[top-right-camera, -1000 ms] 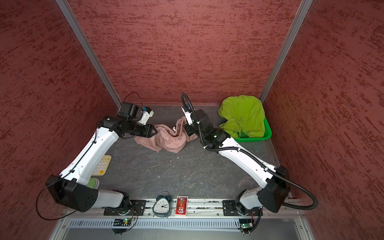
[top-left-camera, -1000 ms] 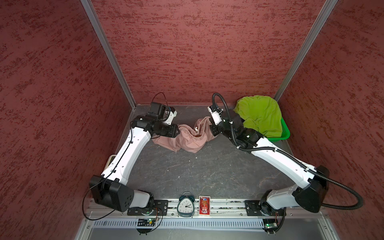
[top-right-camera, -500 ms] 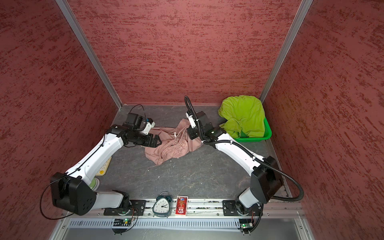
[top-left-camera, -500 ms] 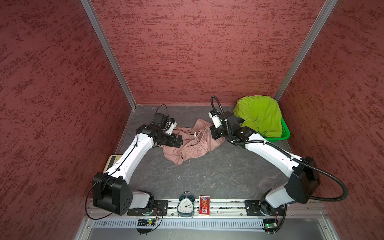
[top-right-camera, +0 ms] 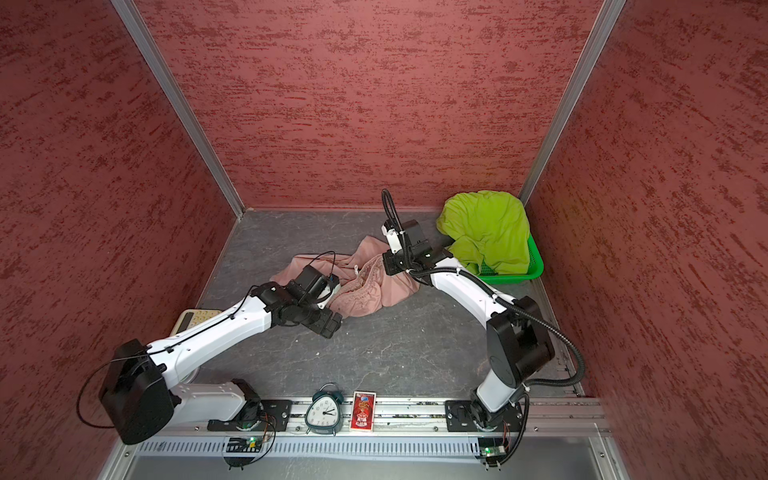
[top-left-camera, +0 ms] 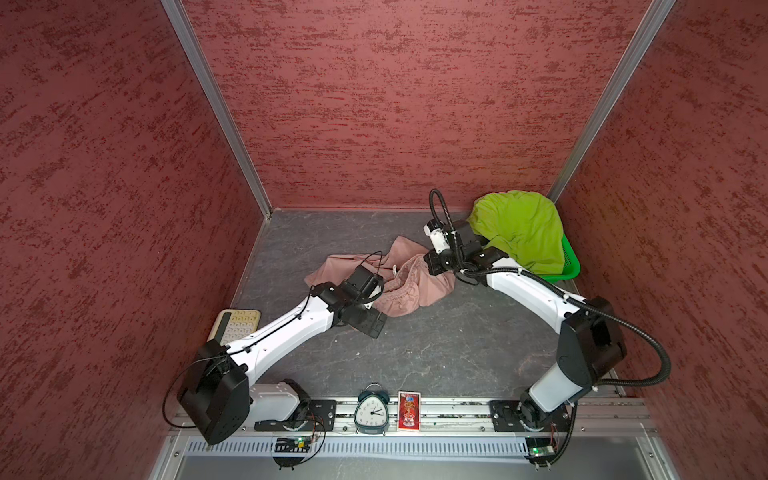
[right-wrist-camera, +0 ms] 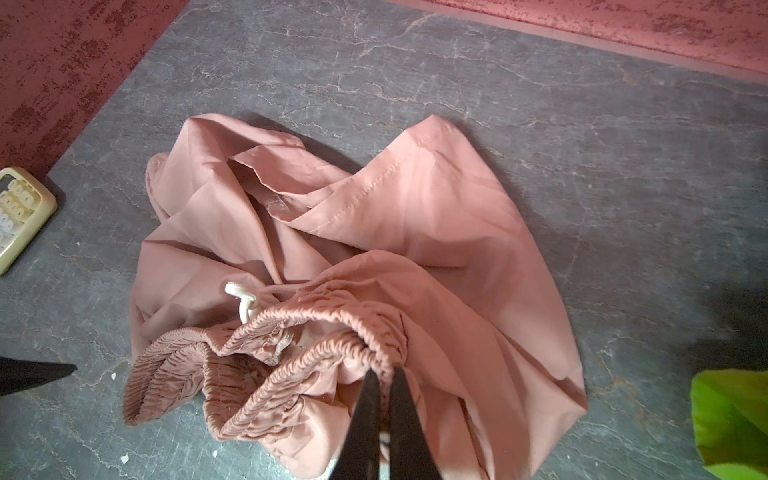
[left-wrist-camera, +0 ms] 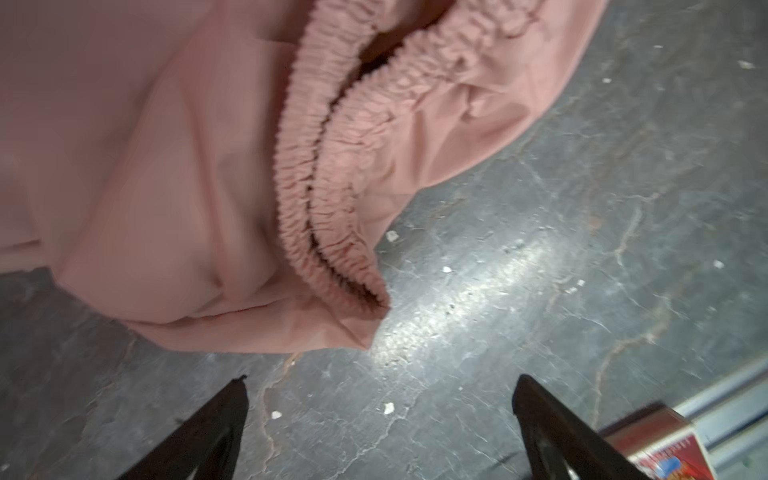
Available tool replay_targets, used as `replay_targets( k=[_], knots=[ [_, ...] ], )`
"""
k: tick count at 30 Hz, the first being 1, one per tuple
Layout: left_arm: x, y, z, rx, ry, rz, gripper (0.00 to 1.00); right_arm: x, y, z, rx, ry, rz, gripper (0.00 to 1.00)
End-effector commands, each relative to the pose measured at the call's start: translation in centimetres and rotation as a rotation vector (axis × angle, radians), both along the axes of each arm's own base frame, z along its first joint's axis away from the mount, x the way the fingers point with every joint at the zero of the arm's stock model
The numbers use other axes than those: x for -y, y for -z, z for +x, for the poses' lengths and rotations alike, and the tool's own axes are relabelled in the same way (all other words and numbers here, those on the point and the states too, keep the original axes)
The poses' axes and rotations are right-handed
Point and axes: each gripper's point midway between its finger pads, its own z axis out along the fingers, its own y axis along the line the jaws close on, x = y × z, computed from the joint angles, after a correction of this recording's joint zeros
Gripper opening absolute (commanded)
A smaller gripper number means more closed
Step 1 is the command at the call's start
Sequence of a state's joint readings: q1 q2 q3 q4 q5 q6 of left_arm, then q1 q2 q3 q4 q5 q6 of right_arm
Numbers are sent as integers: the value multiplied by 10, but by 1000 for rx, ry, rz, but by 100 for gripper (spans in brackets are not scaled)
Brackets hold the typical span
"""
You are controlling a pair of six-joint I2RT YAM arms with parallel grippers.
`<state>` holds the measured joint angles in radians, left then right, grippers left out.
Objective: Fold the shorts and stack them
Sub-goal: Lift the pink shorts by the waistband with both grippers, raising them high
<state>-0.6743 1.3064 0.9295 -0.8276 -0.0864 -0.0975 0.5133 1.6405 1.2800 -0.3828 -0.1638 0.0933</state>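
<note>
**Right gripper (right-wrist-camera: 384,376) clamping pink shorts (top-left-camera: 405,286)**

We're pinching the waistband (right-wrist-camera: 332,309); shorts are lying crumpled on the bench (top-left-camera: 436,353), toward the back edge. Left gripper (left-wrist-camera: 378,382) is hovering spread, just beside them. Green shorts (top-left-camera: 519,228) are sitting in the basket (top-left-camera: 572,266), back-right corner.

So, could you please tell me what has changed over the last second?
The left end effector opened, let go of the pink shorts and drew back toward the front. The shorts, earlier strung between both arms, slumped into a crumpled heap. The right end effector stays shut on their waistband. The lime green shorts, basket and alarm clock have not moved.
</note>
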Motion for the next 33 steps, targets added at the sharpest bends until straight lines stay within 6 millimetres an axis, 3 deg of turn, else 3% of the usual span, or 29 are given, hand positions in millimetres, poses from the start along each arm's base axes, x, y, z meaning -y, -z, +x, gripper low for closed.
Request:
replay_targets(
  k=[1, 5, 8, 12, 17, 23, 28, 31, 33],
  knots=[
    [-16, -5, 24, 125, -124, 76, 99, -3, -24, 5, 51, -3, 64, 0],
    [15, 8, 16, 99, -47, -2, 99, -3, -23, 6, 44, 2, 73, 0],
    [24, 19, 10, 66, -41, 11, 99, -1, -23, 7, 44, 10, 75, 0],
    [21, 33, 9, 34, -50, 63, 100, 0, -25, 6, 49, 11, 79, 0],
    [6, 42, 22, 42, -85, 163, 93, 1, -25, 6, 56, 18, 83, 0],
    [2, 43, 34, 46, -102, 209, 61, 5, -28, 4, 66, 26, 81, 0],
    [0, 27, 38, 52, -112, 213, 16, 11, -32, 4, 79, 38, 73, 0],
    [-2, 15, 38, 49, -112, 209, 0, 16, -38, 5, 98, 48, 69, 0],
    [-6, 3, 39, 44, -116, 192, 0, 21, -48, 5, 124, 57, 62, 0]
  ],
)
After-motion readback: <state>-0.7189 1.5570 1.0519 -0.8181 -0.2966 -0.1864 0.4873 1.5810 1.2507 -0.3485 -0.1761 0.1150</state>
